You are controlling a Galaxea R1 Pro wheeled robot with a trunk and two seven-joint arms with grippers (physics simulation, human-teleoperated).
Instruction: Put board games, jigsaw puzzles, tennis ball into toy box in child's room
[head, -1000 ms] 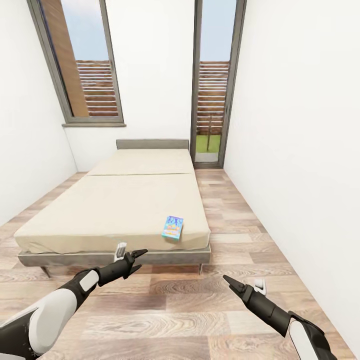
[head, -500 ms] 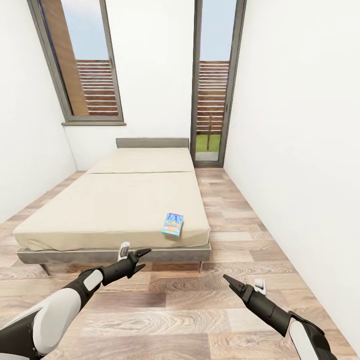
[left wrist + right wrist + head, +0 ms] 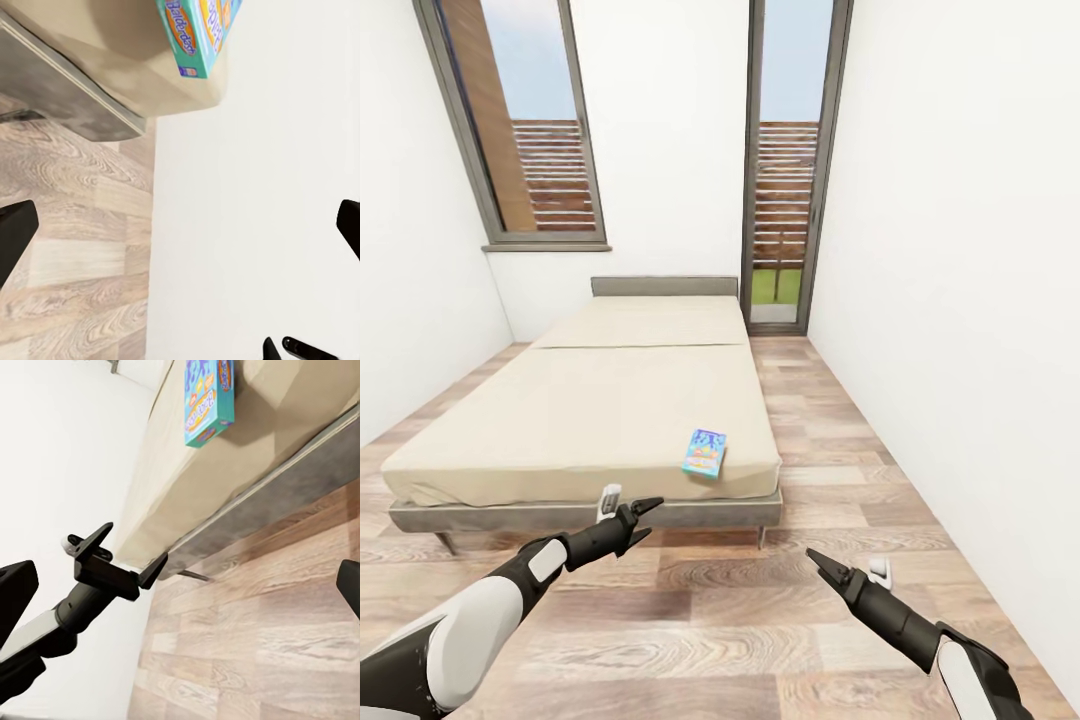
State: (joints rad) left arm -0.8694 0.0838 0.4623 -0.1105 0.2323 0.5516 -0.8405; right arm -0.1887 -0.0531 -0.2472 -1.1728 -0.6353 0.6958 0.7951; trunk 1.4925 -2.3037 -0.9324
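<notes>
Facing bed (image 3: 590,420) from its near end, in child's room w/ white walls, wood-plank floor (image 3: 760,620), tall grey-framed windows (image 3: 520,120). Blue board game (image 3: 705,452) flat on mattress, near-right corner, close to edge. Left gripper (image 3: 640,518) spread wide, empty, over floor just short of bed frame. Right gripper (image 3: 822,568) also spread wide, empty, over floor to the right, well apart from game.

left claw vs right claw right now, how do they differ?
The left claw is held just short of the bed frame's foot edge; the right claw is held lower in the head view, over bare floor. The left claw points toward the blue board game; the right points up-left. Both are open and empty.
</notes>
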